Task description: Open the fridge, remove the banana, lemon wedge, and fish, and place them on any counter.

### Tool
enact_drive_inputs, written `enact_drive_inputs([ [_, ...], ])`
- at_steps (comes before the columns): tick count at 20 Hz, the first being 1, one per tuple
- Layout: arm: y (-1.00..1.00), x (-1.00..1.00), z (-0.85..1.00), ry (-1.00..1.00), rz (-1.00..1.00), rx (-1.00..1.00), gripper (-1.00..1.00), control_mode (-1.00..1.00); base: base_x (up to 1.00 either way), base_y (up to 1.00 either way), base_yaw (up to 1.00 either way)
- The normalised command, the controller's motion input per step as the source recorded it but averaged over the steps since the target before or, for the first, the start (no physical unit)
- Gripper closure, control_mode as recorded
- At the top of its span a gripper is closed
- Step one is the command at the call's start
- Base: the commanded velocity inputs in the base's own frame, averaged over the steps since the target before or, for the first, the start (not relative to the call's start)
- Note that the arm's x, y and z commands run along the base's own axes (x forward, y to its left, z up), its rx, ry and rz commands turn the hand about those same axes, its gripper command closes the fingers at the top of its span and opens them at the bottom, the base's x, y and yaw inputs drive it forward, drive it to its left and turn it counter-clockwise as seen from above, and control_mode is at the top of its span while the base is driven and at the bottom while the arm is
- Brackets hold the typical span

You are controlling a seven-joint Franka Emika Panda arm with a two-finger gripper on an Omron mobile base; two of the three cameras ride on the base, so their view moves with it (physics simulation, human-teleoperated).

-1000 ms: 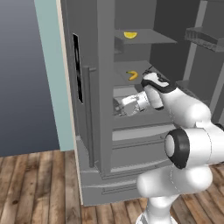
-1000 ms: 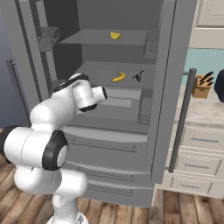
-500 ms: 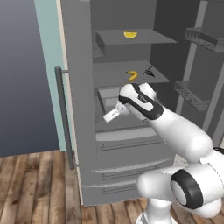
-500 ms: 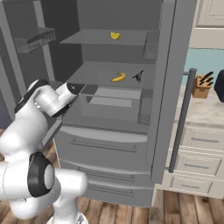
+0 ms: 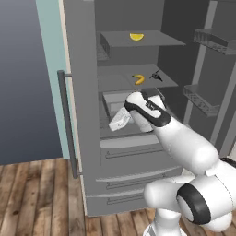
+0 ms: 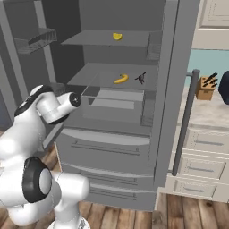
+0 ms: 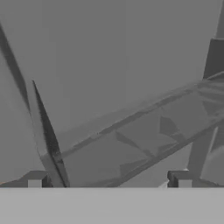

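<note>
the fridge (image 5: pixel 87 152) is seen with both doors swung wide, its grey interior exposed, so the opening step is judged done and the removals not yet begun. everything below is placed relative to the fridge. the desk (image 6: pixel 210 117) is found just beyond its right-hand door, a knife block (image 6: pixel 205 87) standing on it. the arm is seen stretched toward the fridge's lower left interior, in front of the clear drawer under the middle shelf. the pincer (image 5: pixel 119 120) is held fully spread and nothing is gripped between its tips; in the hand view it is aimed at bare grey wall and a door bin (image 7: pixel 144 144).

on the fridge's middle shelf the banana (image 6: pixel 121 79) is laid, its long axis roughly across the shelf, with the fish (image 6: pixel 142 78) just beside it on the right. the lemon wedge (image 6: pixel 117 36) is set alone on the top shelf.

the coming move is judged to turn on this: all three items lie above the pincer and to its right, deeper in the fridge, the banana being nearest. the hand would have to be raised and turned back toward the shelf.
</note>
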Motion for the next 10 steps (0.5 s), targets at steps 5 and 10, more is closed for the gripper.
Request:
enact_drive_inputs([
  [5, 0.74, -0.11, 0.30, -0.01, 0.00, 0.00, -1.00, -1.00, 0.00, 0.00, 0.00],
  [10, 0.09, -0.87, 0.42, -0.04, -0.15, -0.01, -1.00, -1.00, 0.00, 0.00, 0.00],
])
